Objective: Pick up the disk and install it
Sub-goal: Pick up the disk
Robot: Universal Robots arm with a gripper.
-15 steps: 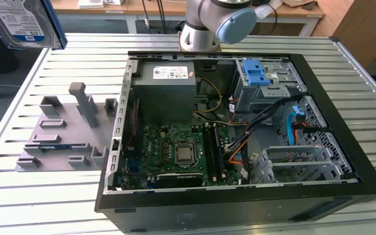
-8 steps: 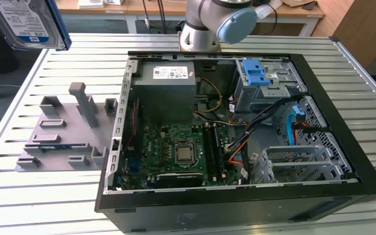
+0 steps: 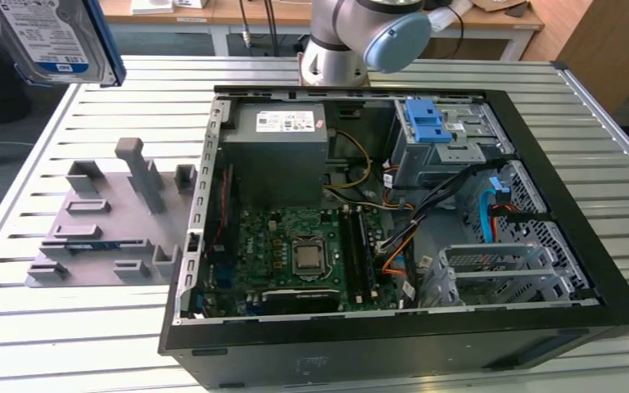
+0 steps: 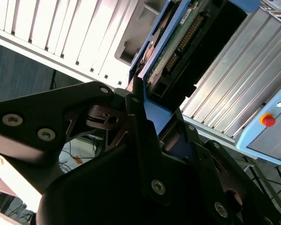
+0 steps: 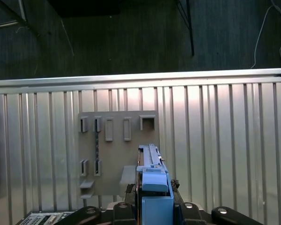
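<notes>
At the exterior view's left, high above the slatted table, we saw the disk held aloft over the grey fixture. In the second wrist view, the gripper was closed firmly on its blue carrier. Further right lay the open computer case.

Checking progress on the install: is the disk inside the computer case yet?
No, the disk hangs in the air at the exterior view's upper left, apart from the open case.
</notes>
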